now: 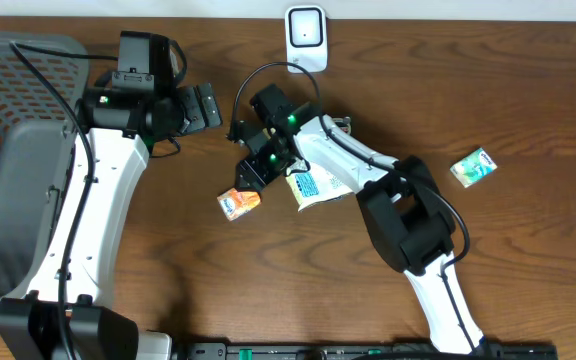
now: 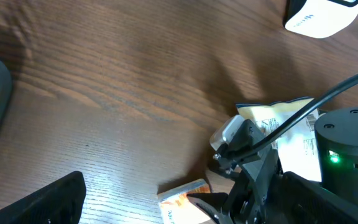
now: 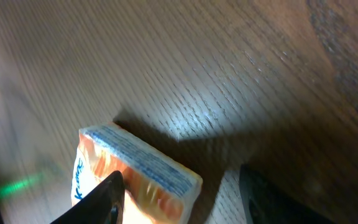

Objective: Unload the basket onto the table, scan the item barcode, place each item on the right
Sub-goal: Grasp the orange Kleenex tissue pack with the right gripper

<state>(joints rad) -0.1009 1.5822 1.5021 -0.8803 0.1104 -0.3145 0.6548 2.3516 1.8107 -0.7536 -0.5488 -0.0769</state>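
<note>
We saw a dark brown wooden table from above. A grey mesh basket filled its left edge. A white plastic barcode scanner stood at the far edge, near the middle. A small green packet lay well apart on the right.

The small orange cardboard box lay flat on the wood near the centre. Just beside it was a white and blue flat pouch, partly covered by the right arm.

The right arm reached from the near right edge across the pouch, its wrist bent down toward the box. The right gripper hung low over the box with its jaws partly apart. In the wrist view one finger overlapped the box's near end, while the other finger stood clear of it with bare wood between. The box rested on the table and was not clamped.

The left arm stretched along the basket's side. The left gripper pointed right, its jaws spread wide and holding nothing.

Open wood lay between the box and the scanner, crossed by the right arm's black cable.
</note>
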